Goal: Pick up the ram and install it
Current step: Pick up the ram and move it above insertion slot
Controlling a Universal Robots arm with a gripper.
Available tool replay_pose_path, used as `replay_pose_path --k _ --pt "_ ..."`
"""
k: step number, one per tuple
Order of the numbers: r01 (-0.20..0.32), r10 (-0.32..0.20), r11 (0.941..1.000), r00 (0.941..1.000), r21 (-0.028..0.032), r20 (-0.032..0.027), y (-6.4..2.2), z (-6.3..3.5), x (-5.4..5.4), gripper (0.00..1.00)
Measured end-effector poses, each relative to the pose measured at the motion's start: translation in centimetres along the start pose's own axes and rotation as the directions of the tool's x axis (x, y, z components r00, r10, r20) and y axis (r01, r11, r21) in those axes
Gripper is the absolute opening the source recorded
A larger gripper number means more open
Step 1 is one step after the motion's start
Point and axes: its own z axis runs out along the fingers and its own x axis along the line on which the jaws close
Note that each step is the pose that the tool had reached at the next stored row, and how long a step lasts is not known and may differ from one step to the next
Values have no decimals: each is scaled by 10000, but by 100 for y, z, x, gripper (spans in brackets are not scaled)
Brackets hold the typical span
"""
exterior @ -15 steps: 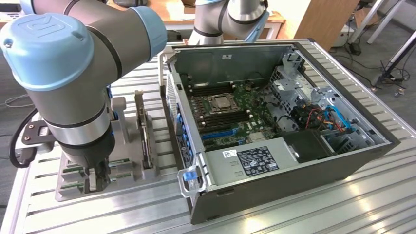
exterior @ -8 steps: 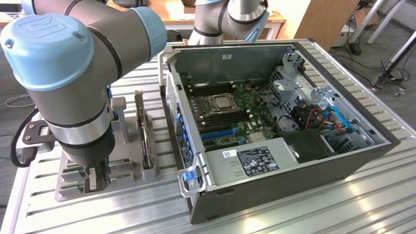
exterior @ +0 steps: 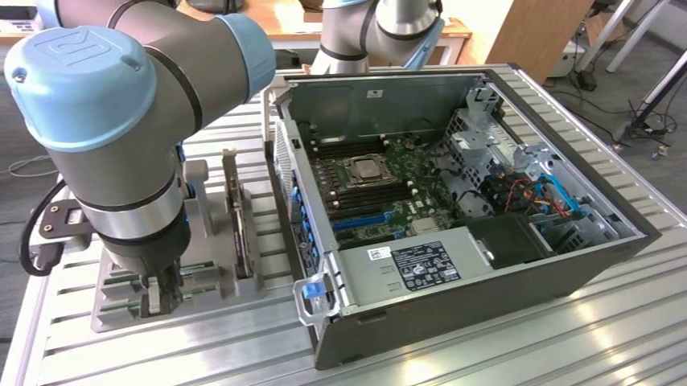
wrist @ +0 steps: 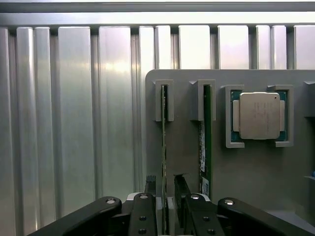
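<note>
Ribbed metal table (exterior: 536, 338), wooden furniture (exterior: 536, 32) in the room behind. An open computer case (exterior: 601, 249) sits on it, with a black label (exterior: 426, 263) on the power supply (exterior: 365, 283), print unreadable. By the table's edge on the exterior view's left sits the grey tray (wrist: 182, 147), the ram (wrist: 164, 142) upright in its slot. The hand (wrist: 166, 183) is spread, a finger each side of the ram, not pinching.

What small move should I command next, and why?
Probably close the gripper. Its open fingers straddle the ram, which stands on edge in the grey holder, with one finger on each side and neither seeming to press it yet. The second stick sits apart alongside, so closing should catch only this one.
</note>
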Motion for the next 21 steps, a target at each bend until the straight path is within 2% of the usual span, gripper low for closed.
replay_pose_path --k 11,21 --pt "0 0 10000 10000 1 1 -3 39 0 30" --pt "-2 2 10000 10000 0 0 -67 40 -3 30"
